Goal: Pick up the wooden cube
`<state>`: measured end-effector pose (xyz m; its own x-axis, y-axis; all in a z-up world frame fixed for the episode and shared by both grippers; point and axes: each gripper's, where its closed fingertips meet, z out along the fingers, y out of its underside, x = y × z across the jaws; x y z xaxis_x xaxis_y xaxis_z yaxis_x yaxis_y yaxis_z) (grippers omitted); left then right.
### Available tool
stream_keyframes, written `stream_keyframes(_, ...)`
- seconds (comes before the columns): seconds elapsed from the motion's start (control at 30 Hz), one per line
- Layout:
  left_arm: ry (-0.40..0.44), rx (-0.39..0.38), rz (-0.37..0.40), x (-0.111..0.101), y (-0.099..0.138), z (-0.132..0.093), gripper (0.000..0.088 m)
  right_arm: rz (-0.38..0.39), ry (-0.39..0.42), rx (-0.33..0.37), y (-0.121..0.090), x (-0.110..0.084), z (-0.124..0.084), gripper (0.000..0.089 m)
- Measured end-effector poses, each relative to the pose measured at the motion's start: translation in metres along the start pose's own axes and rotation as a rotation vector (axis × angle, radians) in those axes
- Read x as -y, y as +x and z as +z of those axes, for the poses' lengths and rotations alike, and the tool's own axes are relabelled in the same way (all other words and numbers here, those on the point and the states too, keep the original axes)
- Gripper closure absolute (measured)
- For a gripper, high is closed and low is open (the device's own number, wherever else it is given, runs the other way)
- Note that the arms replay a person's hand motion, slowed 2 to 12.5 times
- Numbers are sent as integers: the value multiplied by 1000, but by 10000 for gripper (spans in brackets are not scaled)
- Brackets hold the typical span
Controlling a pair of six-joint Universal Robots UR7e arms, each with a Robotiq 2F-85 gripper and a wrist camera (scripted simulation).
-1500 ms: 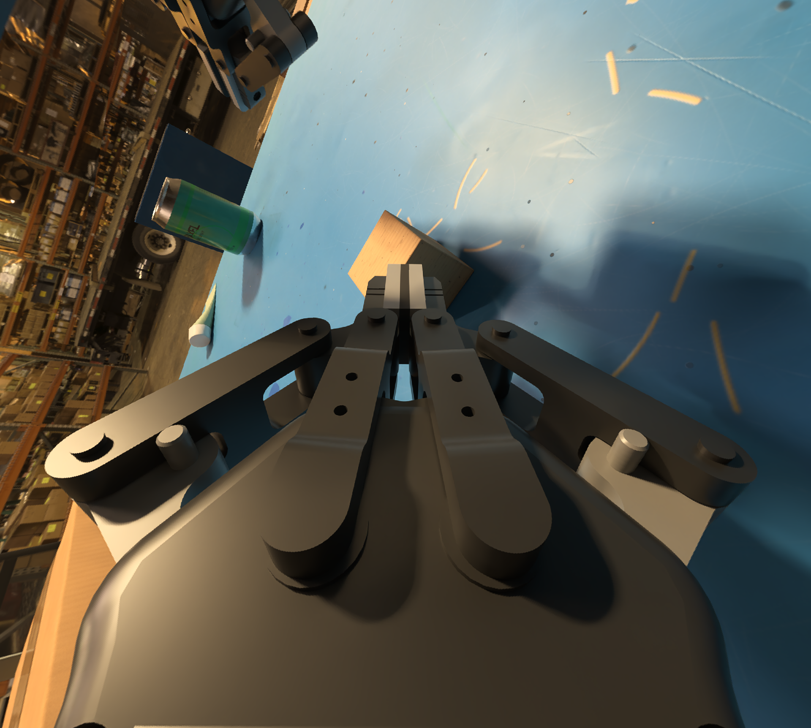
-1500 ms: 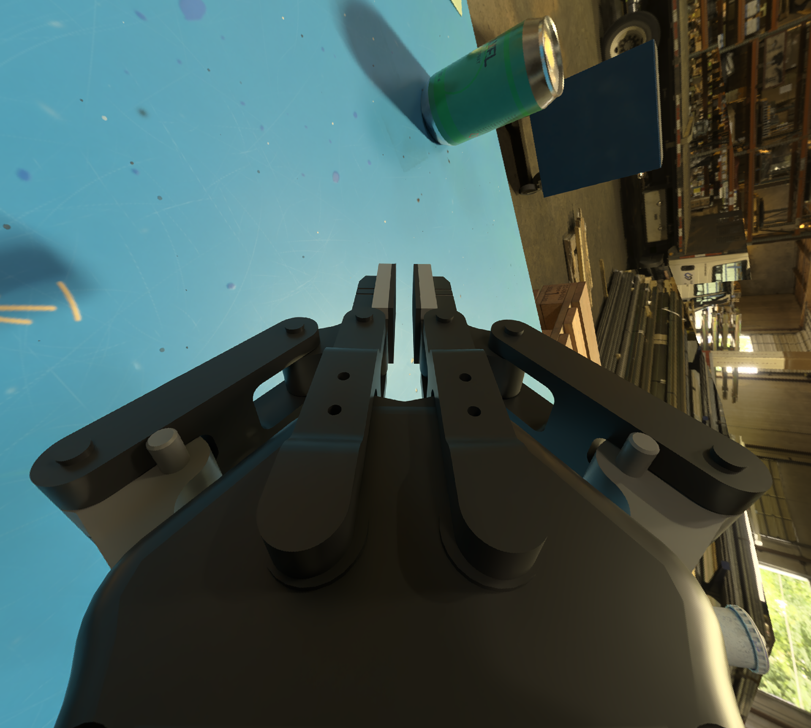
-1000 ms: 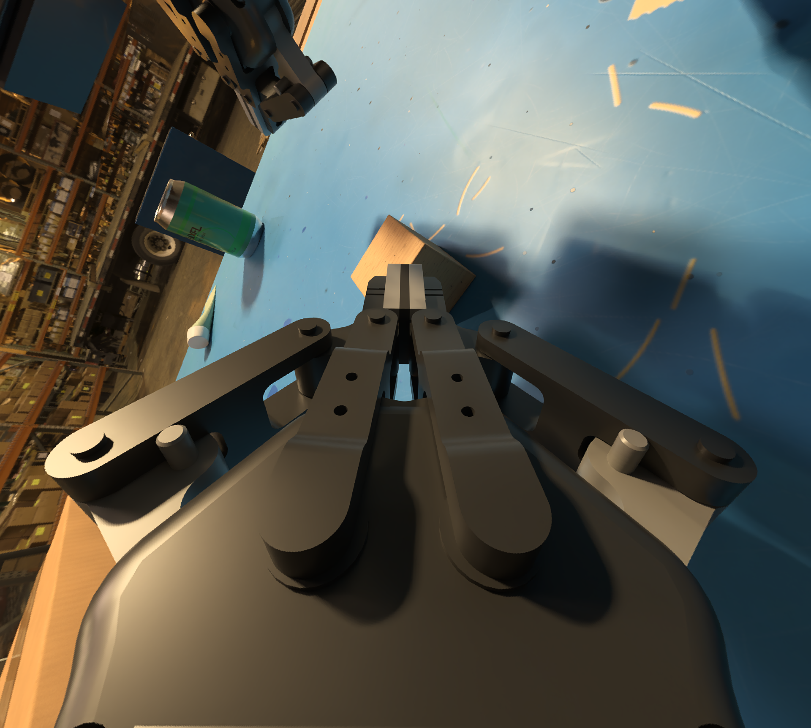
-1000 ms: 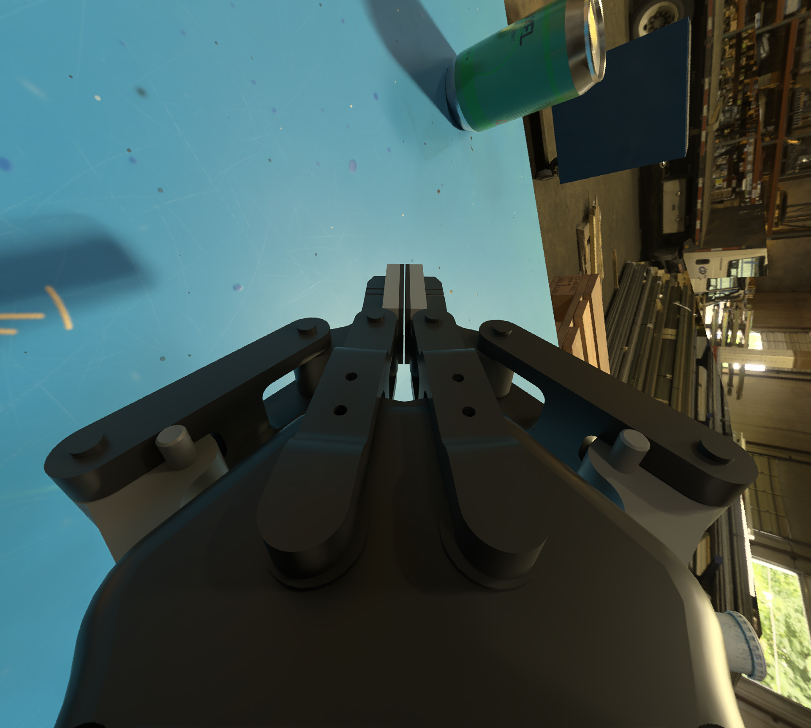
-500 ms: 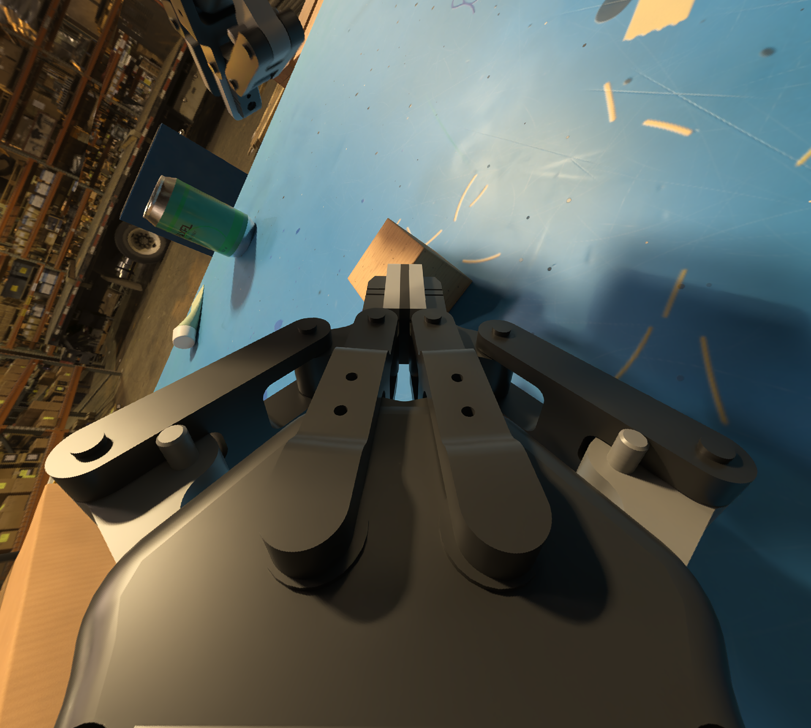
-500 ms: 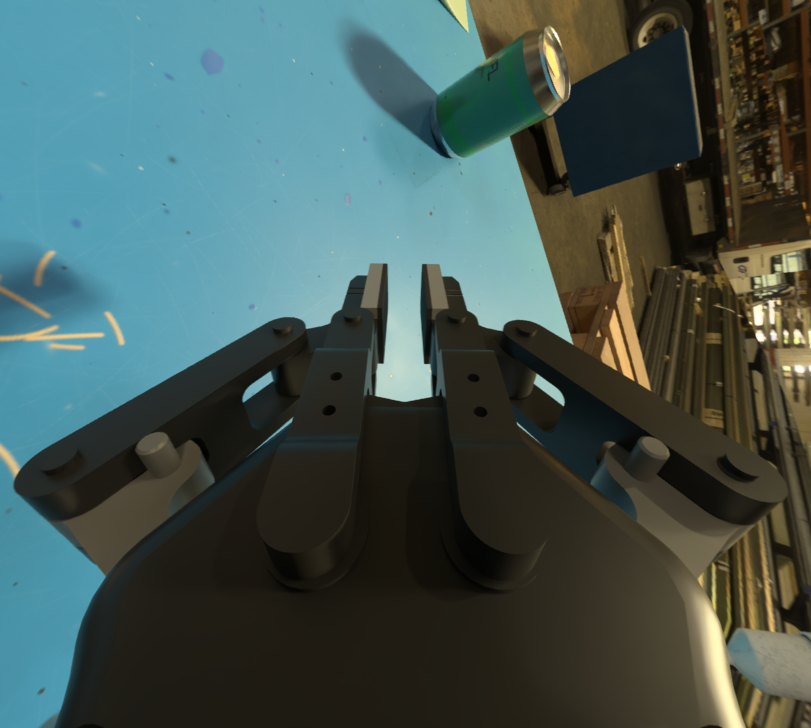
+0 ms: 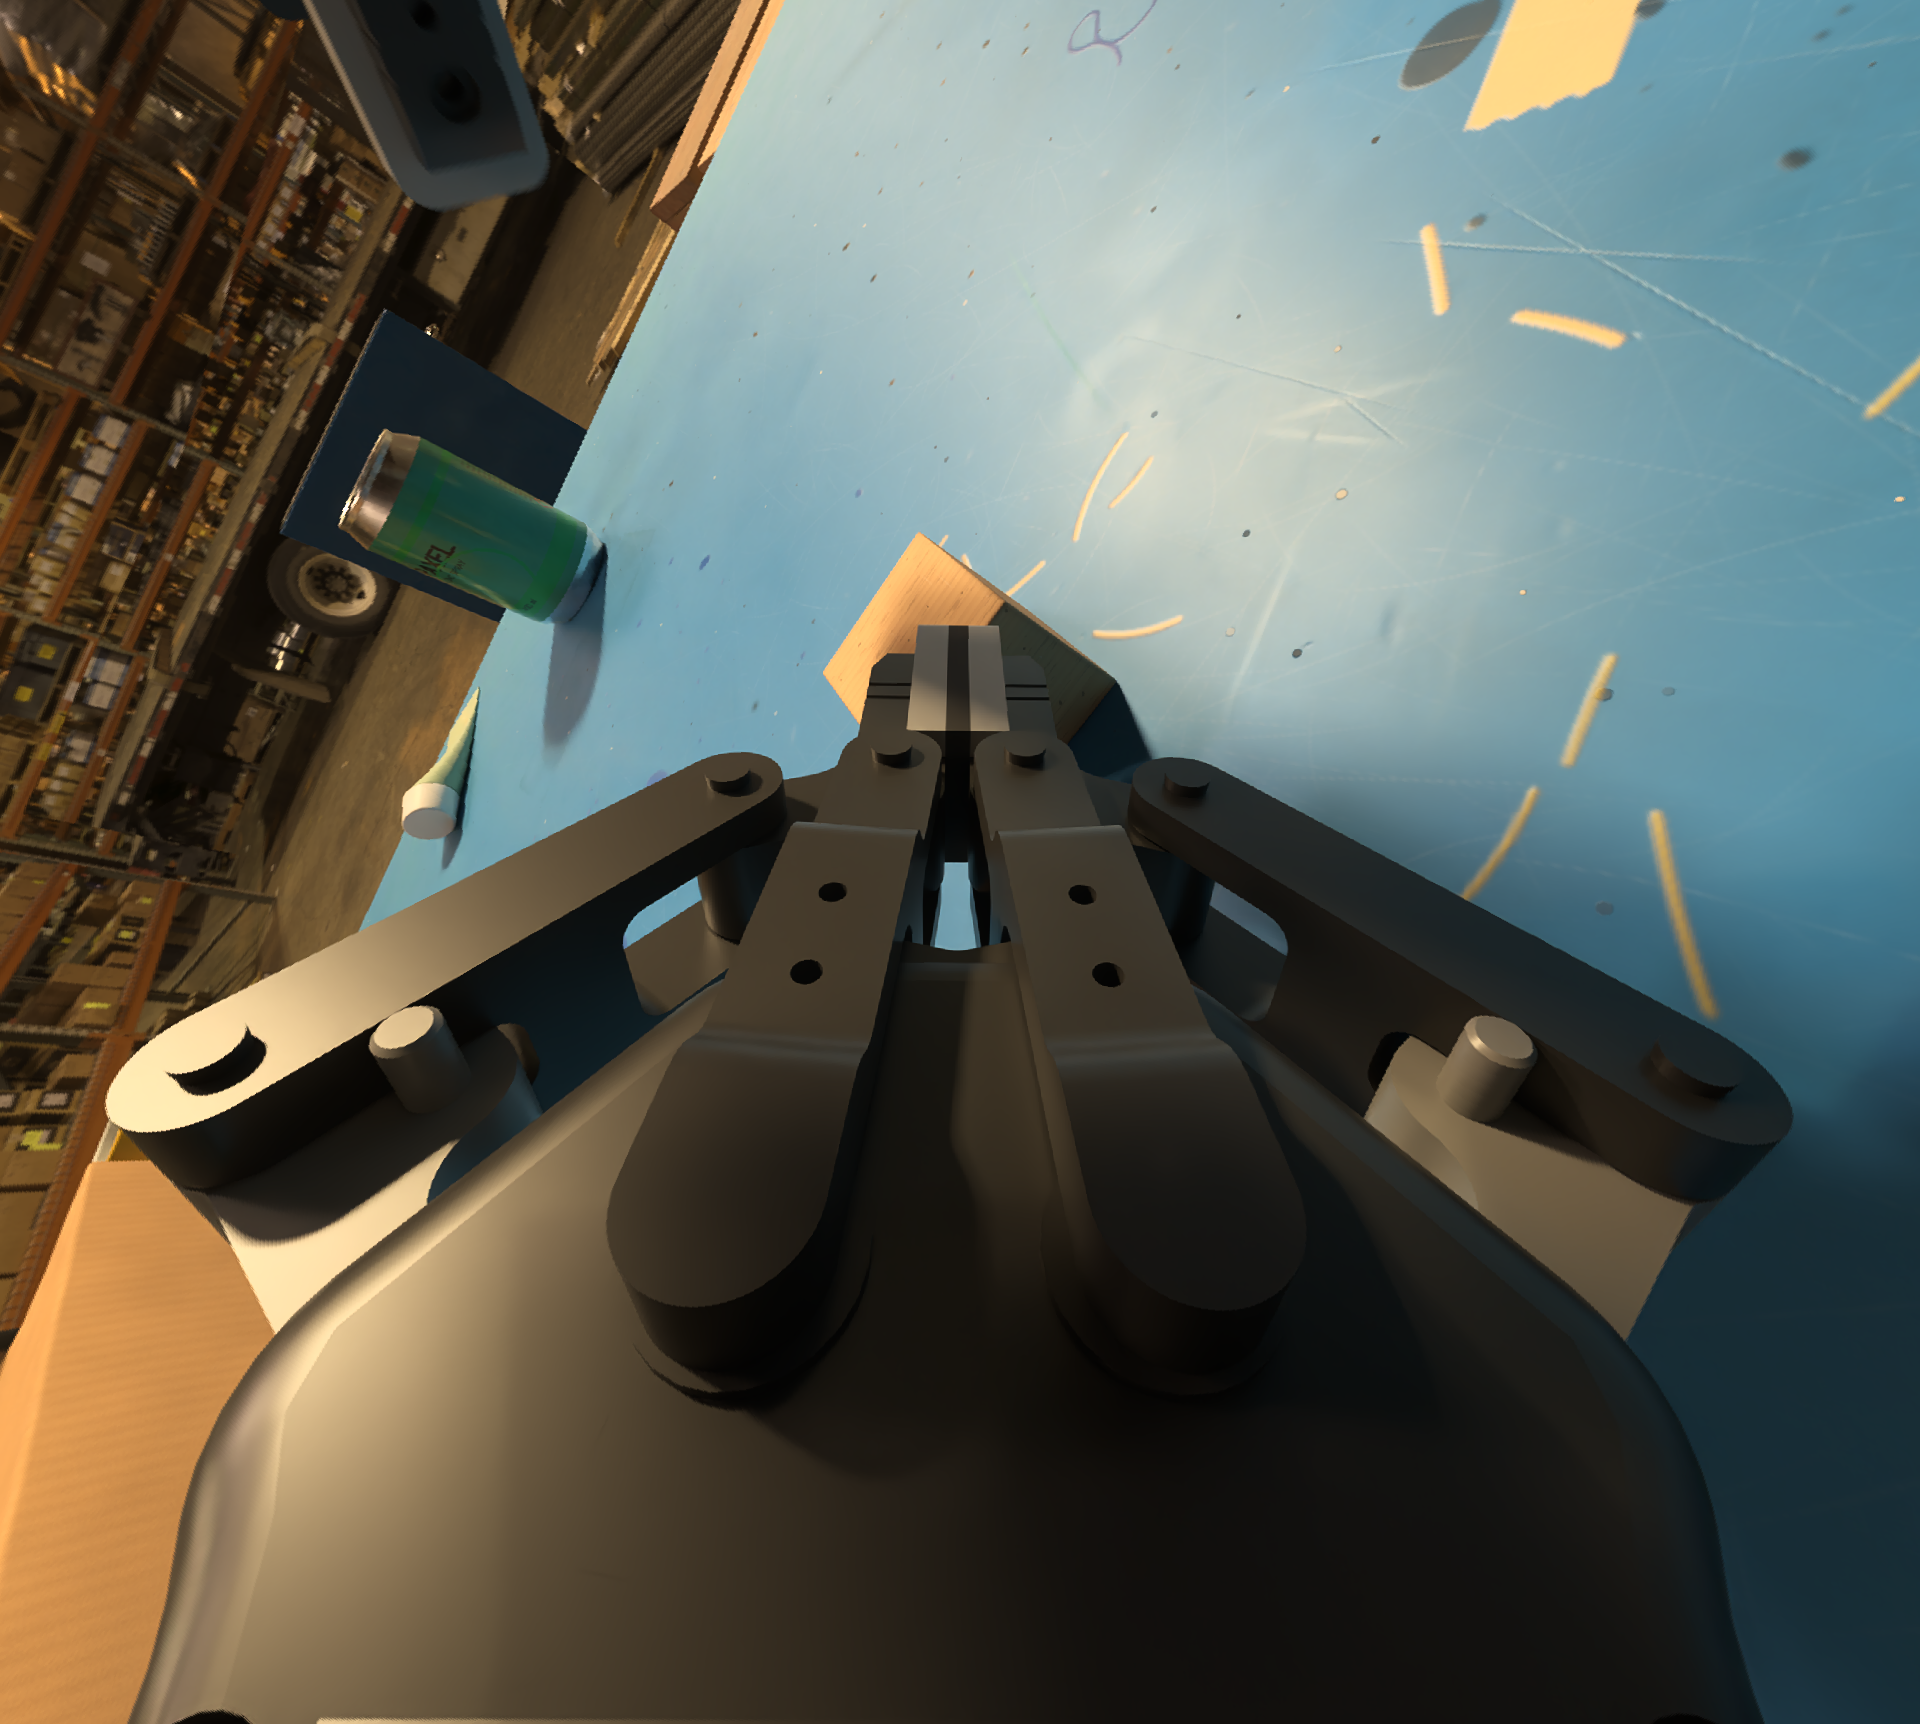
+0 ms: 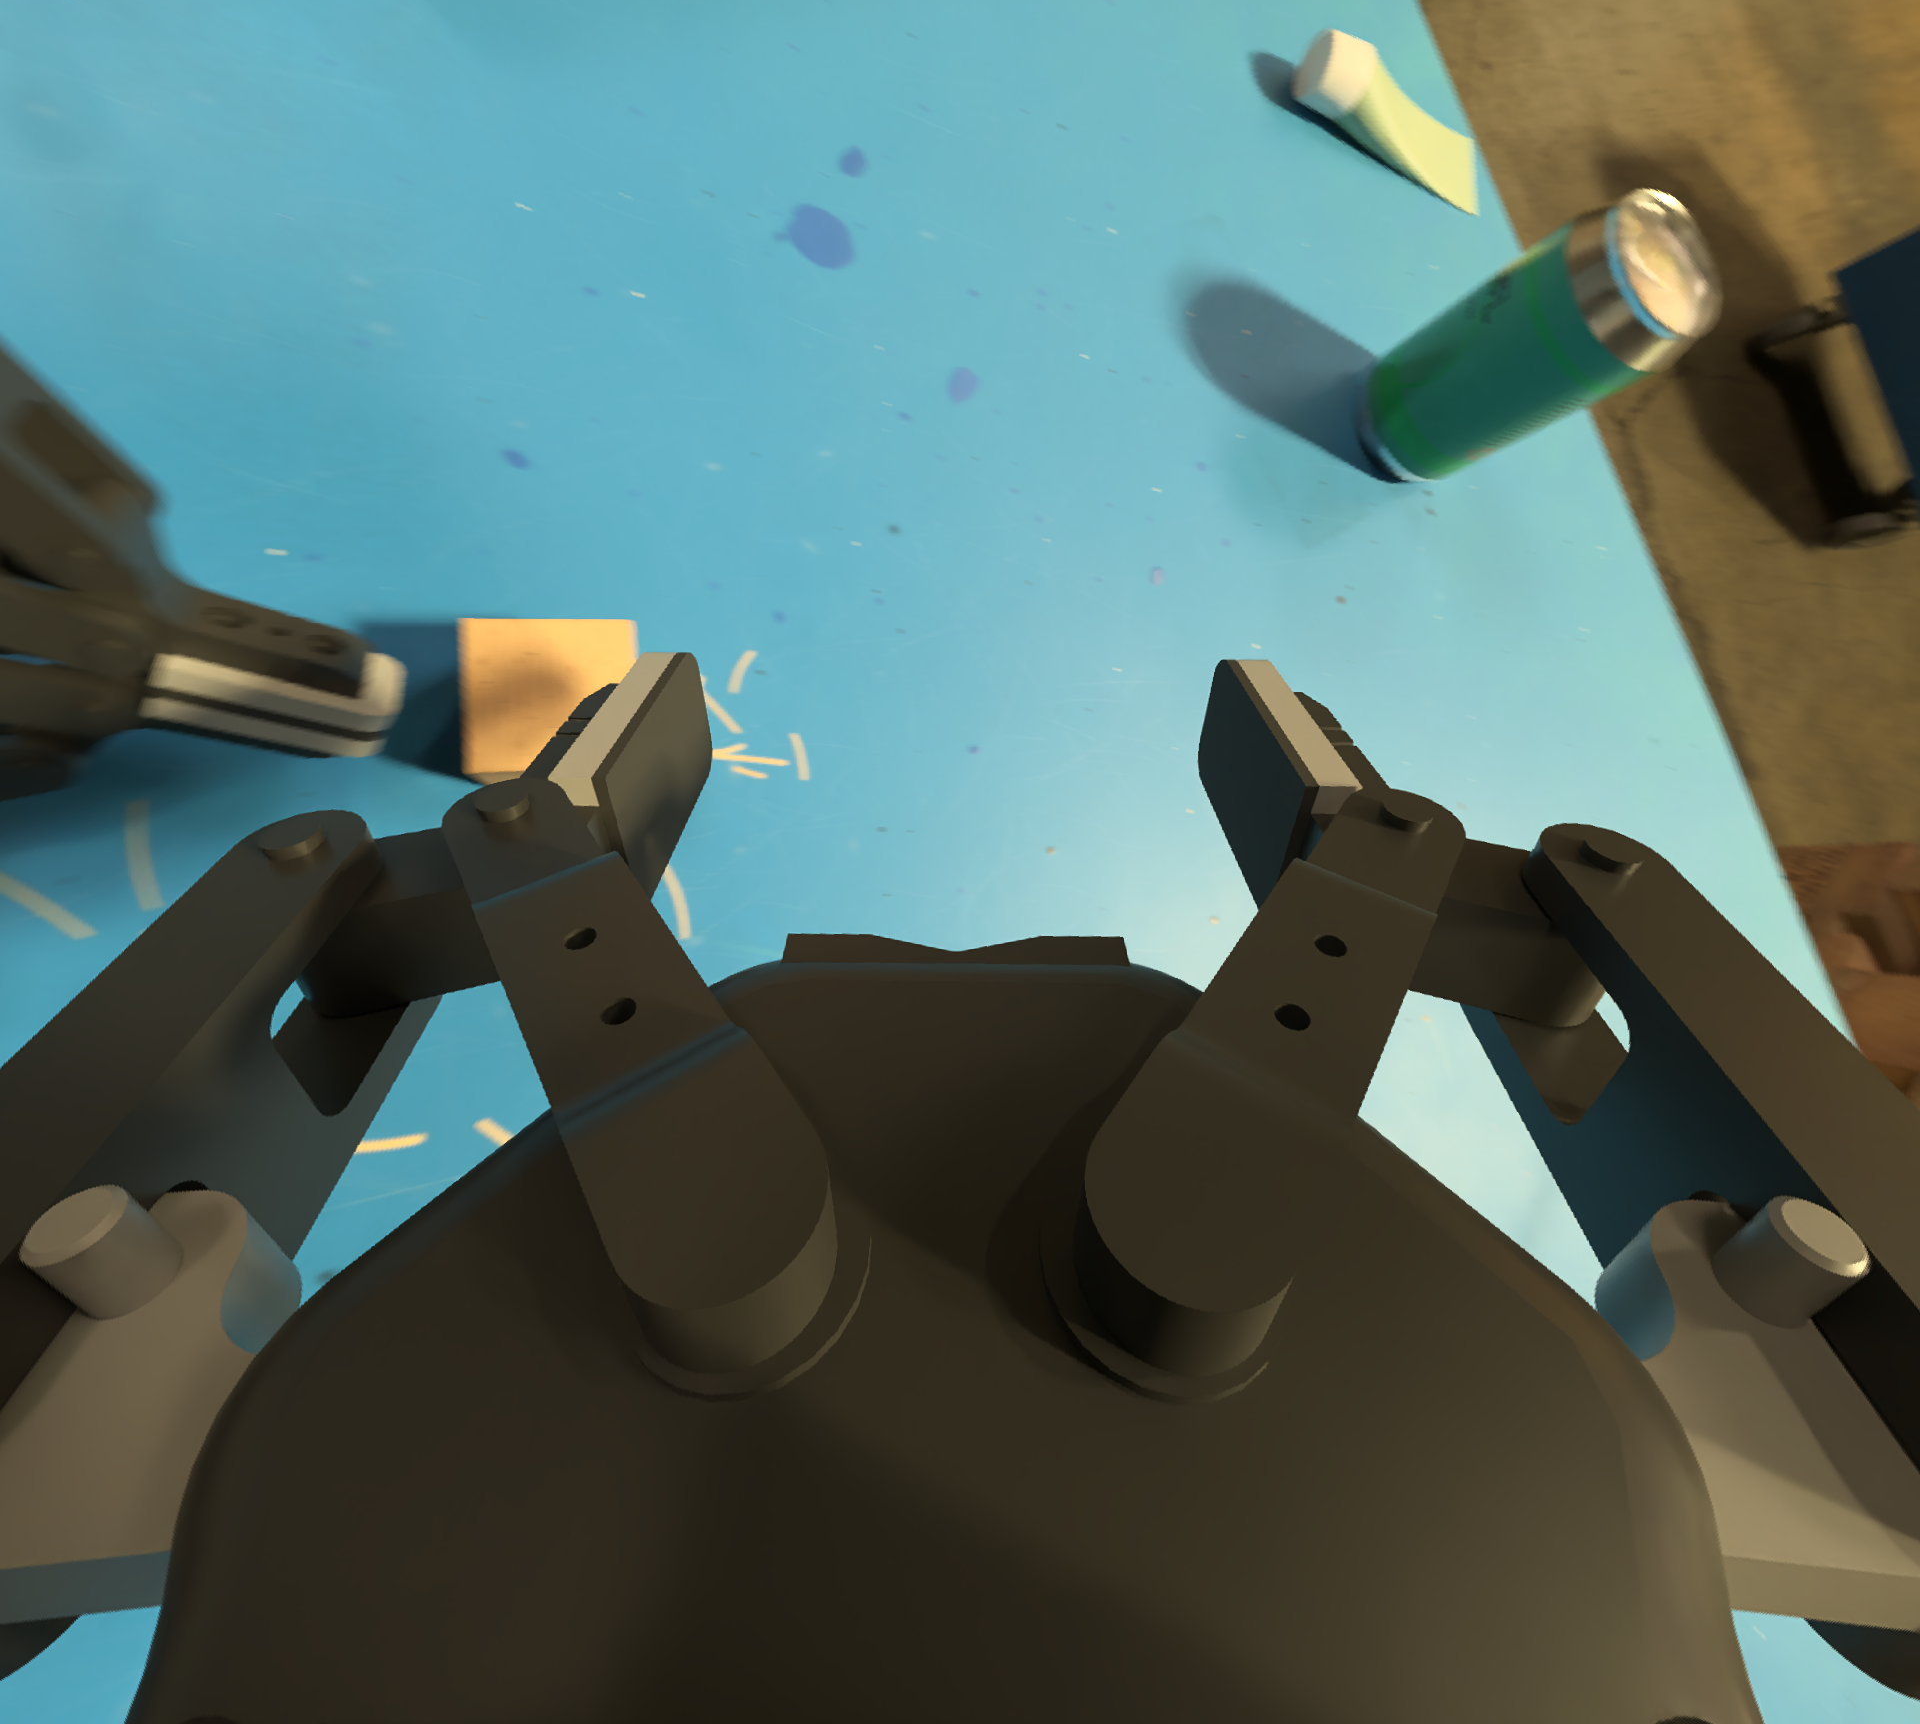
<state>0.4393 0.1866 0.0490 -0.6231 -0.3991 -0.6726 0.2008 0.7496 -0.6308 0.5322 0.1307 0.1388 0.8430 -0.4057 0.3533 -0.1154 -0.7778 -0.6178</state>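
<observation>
The wooden cube (image 7: 914, 614) sits on the blue table (image 7: 1247, 324), just beyond my left gripper (image 7: 956, 677), which is shut and empty, its tips in front of the cube. In the right wrist view the cube (image 8: 520, 687) lies at the left, partly behind my right gripper's left finger (image 8: 634, 739). My right gripper (image 8: 956, 729) is wide open and empty above the table, to the right of the cube. The left gripper (image 8: 270, 703) shows at the far left there, shut, its tips close beside the cube.
A green can (image 7: 468, 531) (image 8: 1527, 355) stands near the table's edge. A pale green tube with a white cap (image 7: 442, 775) (image 8: 1371, 105) lies by that edge. A cardboard box (image 7: 94, 1362) is at the lower left. Part of the right arm (image 7: 395, 1) hangs at the upper left.
My right gripper has opened wide and swung so the cube and the left gripper come into its view. The left gripper stays shut by the cube.
</observation>
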Motion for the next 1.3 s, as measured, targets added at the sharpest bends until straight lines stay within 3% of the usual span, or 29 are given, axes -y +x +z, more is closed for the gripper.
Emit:
stream_keyframes(0.23,4,-11,-16,1,0,1,882,17,48,208,-37,19,-27,57)
stream_keyframes(0.53,9,-31,-38,1,0,2,882,-33,69,339,-69,33,-44,45)
stream_keyframes(0.7,11,-34,-41,2,-1,3,882,-64,21,368,-79,29,-43,75)
stream_keyframes(0.93,15,-18,-32,2,-3,5,882,-104,-66,335,-80,19,-29,189)
stream_keyframes(1.3,41,26,5,5,-6,8,882,-93,-196,360,-93,-1,0,191)
